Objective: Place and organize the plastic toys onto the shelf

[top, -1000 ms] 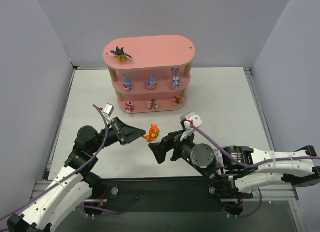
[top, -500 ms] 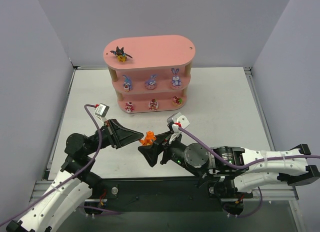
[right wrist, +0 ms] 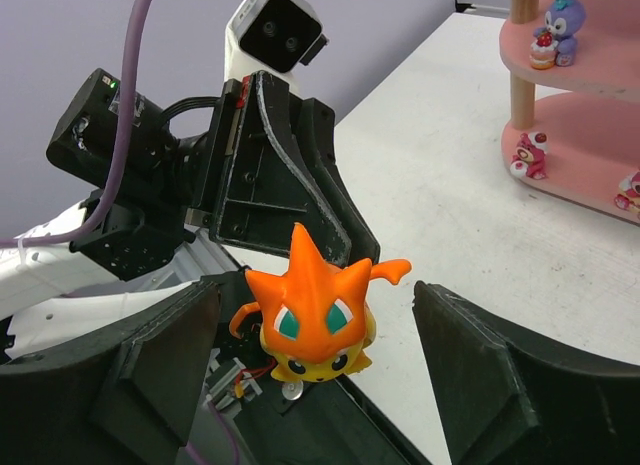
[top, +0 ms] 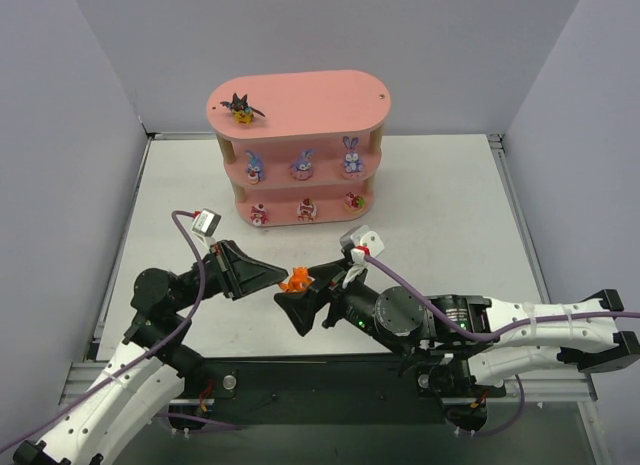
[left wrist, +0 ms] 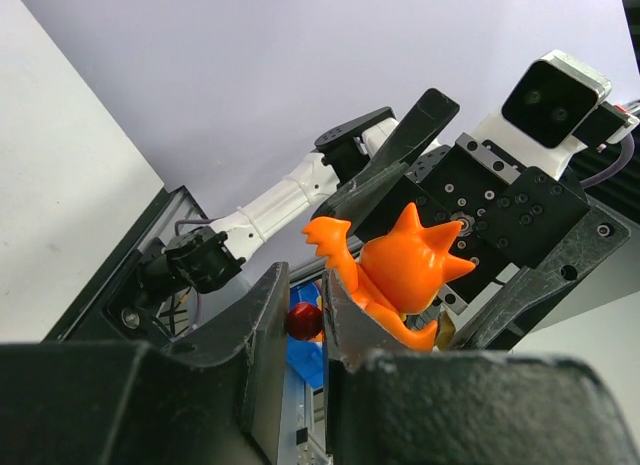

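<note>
My left gripper (top: 283, 279) is shut on the orange toy (top: 296, 278) and holds it above the table in front of the pink shelf (top: 300, 97). In the left wrist view the gripper (left wrist: 305, 300) pinches a small red part at the toy's (left wrist: 405, 270) base. My right gripper (top: 306, 288) is open, and in the right wrist view its jaws (right wrist: 315, 297) stand on both sides of the toy (right wrist: 315, 310) without touching. A black bat toy (top: 241, 108) stands on the top board, three bunnies (top: 302, 165) on the middle board, three red-and-white toys (top: 307, 211) on the bottom board.
The shelf stands at the far middle of the white table (top: 440, 205), with grey walls (top: 60, 135) at the sides and back. Its left end shows in the right wrist view (right wrist: 590, 80). The arm bases sit on a black rail (top: 300, 380) at the near edge.
Both arms rose a little. My left gripper brought the orange toy up, and my open right gripper moved left until its jaws flank the toy.
</note>
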Robot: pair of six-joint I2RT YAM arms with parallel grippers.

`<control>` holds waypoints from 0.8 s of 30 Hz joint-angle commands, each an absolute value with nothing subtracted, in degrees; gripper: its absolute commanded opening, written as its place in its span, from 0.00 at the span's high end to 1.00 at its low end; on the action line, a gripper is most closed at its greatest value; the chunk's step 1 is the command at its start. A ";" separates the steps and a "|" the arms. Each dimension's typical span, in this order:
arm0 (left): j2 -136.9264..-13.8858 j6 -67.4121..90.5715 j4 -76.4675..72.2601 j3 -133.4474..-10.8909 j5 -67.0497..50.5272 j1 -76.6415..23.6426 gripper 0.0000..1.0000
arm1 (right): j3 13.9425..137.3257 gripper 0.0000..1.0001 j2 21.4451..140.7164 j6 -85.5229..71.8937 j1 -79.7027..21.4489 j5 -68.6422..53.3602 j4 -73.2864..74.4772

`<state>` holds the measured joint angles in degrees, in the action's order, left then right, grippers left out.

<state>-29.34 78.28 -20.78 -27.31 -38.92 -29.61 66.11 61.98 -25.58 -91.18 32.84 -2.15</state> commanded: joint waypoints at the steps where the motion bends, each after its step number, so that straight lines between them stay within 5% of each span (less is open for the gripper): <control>1: -29.44 79.54 -25.75 -27.07 -39.46 -29.79 1.00 | 65.65 0.21 59.85 -25.57 -91.05 37.08 -5.28; 15: -29.36 79.54 -25.22 -26.98 -39.02 -29.79 1.00 | 66.62 0.63 61.17 -26.45 -91.05 37.53 -4.22; 20: -29.36 77.27 -23.57 -28.47 -39.20 -29.79 1.00 | 68.20 1.00 61.96 -26.72 -91.05 37.00 -3.26; 24: -28.22 71.12 -11.63 -33.04 -36.13 -29.79 0.58 | 70.65 1.00 63.63 -25.93 -91.05 38.58 -2.11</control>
